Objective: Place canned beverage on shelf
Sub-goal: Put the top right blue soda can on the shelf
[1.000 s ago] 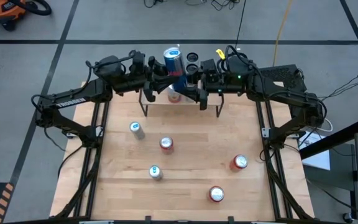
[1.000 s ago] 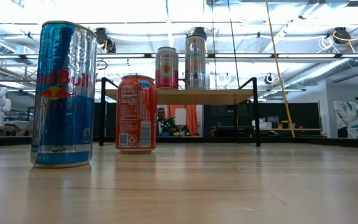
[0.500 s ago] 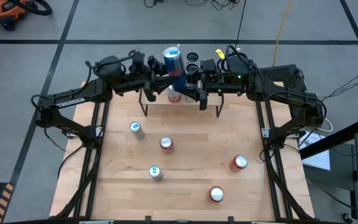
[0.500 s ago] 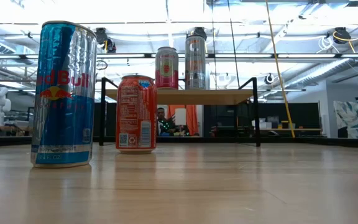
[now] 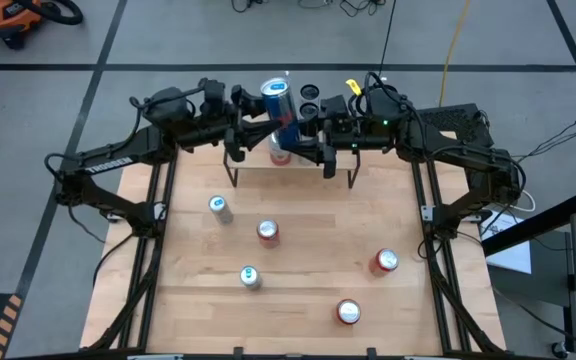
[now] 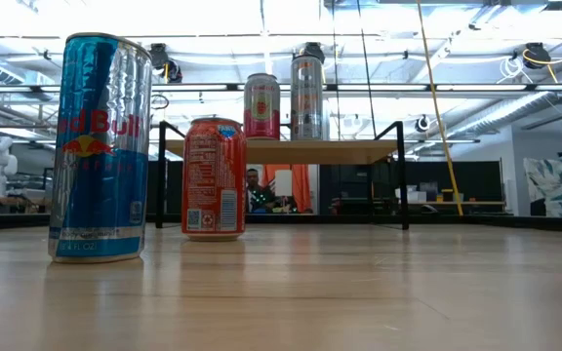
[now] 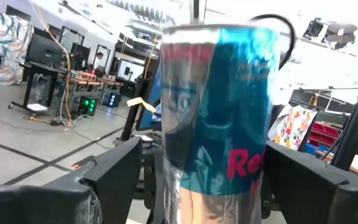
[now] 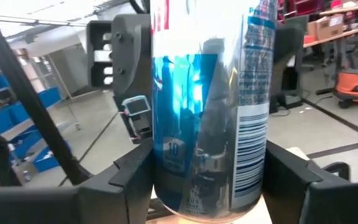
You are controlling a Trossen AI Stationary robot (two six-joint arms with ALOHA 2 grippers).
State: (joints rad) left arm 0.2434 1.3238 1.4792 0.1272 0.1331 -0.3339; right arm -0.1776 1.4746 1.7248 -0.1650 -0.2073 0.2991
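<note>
Tall blue can (image 5: pixel 279 108) is held in the air above the shelf (image 6: pixel 349 151). The low view has a tall silver can upright on the wood top, just beside a shorter pink can (image 6: pixel 261 105), base looks flat on the board. So this placement reads as not done yet, the blue can just being passed from left gripper to right. Left gripper (image 5: pixel 258 122) is at the can from its side. In its wrist view the jaws stand apart either side of the can, with a sliver of daylight next to one finger (image 7: pixel 114 177), so I'd call that side let go. Right gripper (image 5: pixel 306 135) is at the can from the other side. In its wrist view both fingers (image 8: pixel 129 180) sit hard against the can wall with no gap I can see, so I read it as clamped on the can. Left to do on this one, as I judge it: lower the can onto the shelf, get the right jaws off and back both arms away without clipping the pink can, which is close. Beyond that, the high view shows five loose cans (image 5: pixel 267 231) standing on the tabletop (image 5: pixel 308 215), well apart from the shelf, none touched. At least three up, shelf has room beside them. Can't tell how many are meant to go up.
</note>
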